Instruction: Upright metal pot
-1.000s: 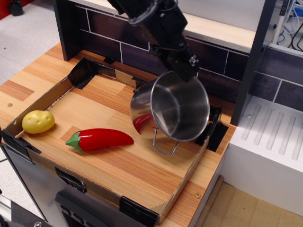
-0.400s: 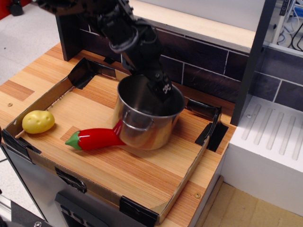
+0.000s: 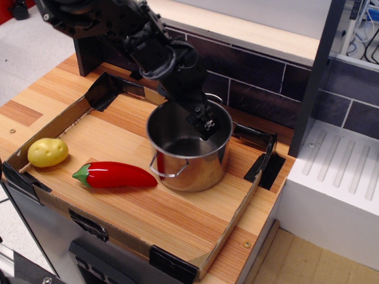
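Note:
The metal pot (image 3: 195, 171) stands upright on the wooden floor of the cardboard tray (image 3: 232, 218), its mouth facing up and one wire handle at the front. My gripper (image 3: 205, 123) reaches down from the upper left and sits at the pot's far rim, with a finger inside the pot. It looks closed on the rim. The red pepper (image 3: 115, 175) lies just left of the pot, close to its side.
A yellow potato-like toy (image 3: 47, 151) lies at the tray's left end. A dark tiled back wall (image 3: 260, 89) runs behind the tray. A dark post (image 3: 314, 71) and a white ribbed unit (image 3: 337, 177) stand to the right.
The pot went from lying tilted with its mouth facing the camera to standing upright on the tray. My arm swung left and down with it. The red pepper shifted a little left.

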`<act>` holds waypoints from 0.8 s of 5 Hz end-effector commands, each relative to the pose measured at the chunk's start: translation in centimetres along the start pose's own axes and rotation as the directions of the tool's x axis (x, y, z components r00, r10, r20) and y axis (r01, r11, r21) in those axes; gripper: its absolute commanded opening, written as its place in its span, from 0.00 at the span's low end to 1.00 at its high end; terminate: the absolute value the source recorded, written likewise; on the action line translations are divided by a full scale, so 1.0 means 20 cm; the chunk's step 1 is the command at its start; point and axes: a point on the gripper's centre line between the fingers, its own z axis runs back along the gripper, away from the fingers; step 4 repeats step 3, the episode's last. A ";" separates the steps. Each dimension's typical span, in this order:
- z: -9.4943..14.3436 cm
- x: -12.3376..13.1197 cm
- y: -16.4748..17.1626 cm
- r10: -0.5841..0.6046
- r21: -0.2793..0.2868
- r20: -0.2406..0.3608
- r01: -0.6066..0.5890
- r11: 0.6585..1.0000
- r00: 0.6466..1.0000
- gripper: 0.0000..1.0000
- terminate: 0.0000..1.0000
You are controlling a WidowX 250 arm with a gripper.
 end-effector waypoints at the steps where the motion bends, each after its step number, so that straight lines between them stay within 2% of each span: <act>1: 0.10 0.04 -0.02 -0.022 0.092 0.061 0.016 0.996 0.998 1.00 0.00; 2: 0.21 0.12 -0.04 -0.019 0.187 0.046 0.011 0.982 0.999 1.00 0.00; 3: 0.35 0.21 -0.07 -0.017 0.240 0.019 0.012 0.971 1.000 1.00 1.00; 4: 0.35 0.21 -0.07 -0.017 0.240 0.019 0.012 0.971 1.000 1.00 1.00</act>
